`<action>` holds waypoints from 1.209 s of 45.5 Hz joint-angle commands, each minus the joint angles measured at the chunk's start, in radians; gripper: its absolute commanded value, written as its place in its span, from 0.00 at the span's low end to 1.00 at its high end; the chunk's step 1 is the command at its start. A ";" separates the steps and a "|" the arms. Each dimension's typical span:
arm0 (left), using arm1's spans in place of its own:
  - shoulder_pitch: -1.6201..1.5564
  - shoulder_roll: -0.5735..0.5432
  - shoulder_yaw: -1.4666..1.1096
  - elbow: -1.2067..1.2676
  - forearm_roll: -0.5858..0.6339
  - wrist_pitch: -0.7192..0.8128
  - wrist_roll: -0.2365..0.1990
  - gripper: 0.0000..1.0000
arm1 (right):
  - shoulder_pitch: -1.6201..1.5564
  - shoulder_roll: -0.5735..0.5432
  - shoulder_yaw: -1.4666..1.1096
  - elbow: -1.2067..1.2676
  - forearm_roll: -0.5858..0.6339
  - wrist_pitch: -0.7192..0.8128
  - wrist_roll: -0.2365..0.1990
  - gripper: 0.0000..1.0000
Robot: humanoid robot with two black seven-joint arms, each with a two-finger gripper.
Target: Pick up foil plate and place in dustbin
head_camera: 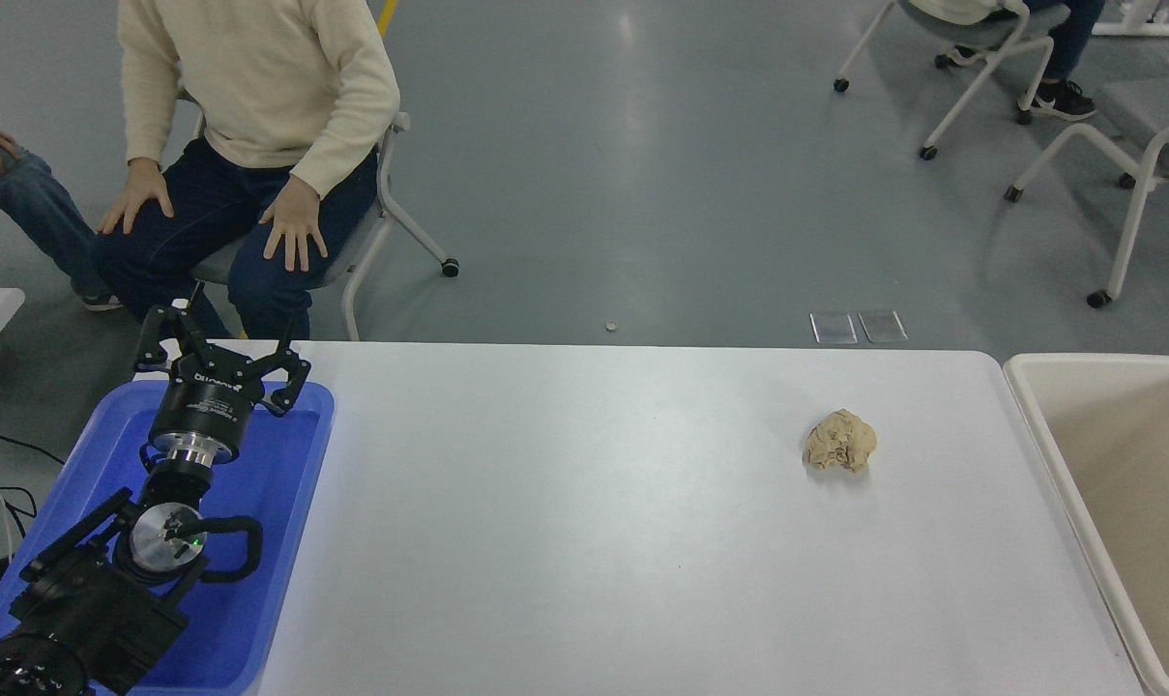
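Neither the foil plate nor the right arm shows in the head view, so which way the plate lies from a claw, and how its long axis runs, cannot be told. The dustbin (pixel 1029 406) stands at the table's right end, and the part of its inside that shows holds nothing silver. The left gripper (pixel 219 350) is parked at the far left over the blue tray (pixel 284 503), its fingers spread apart and holding nothing, well apart from the bin. A tan crumpled lump (pixel 840 442) lies on the white table (pixel 584 541) near the bin's left side. A person (pixel 255 116) sits beyond the far edge, hands on knees.
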 commanded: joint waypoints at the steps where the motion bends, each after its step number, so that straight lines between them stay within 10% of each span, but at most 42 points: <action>1: 0.001 0.000 0.000 0.000 0.001 0.000 0.000 1.00 | 0.338 -0.065 -0.293 0.344 -0.030 0.067 0.000 1.00; 23: 0.001 0.000 0.000 0.000 0.001 0.000 0.000 1.00 | 1.083 0.286 -0.740 0.689 -0.010 0.745 0.006 1.00; 36: 0.001 0.000 0.000 0.000 0.001 0.000 0.000 1.00 | 1.238 0.544 -0.721 0.720 -0.002 0.745 0.006 1.00; 55: -0.001 0.000 0.000 0.000 0.001 0.002 0.000 1.00 | 1.365 0.583 -0.615 0.783 0.019 0.745 0.008 1.00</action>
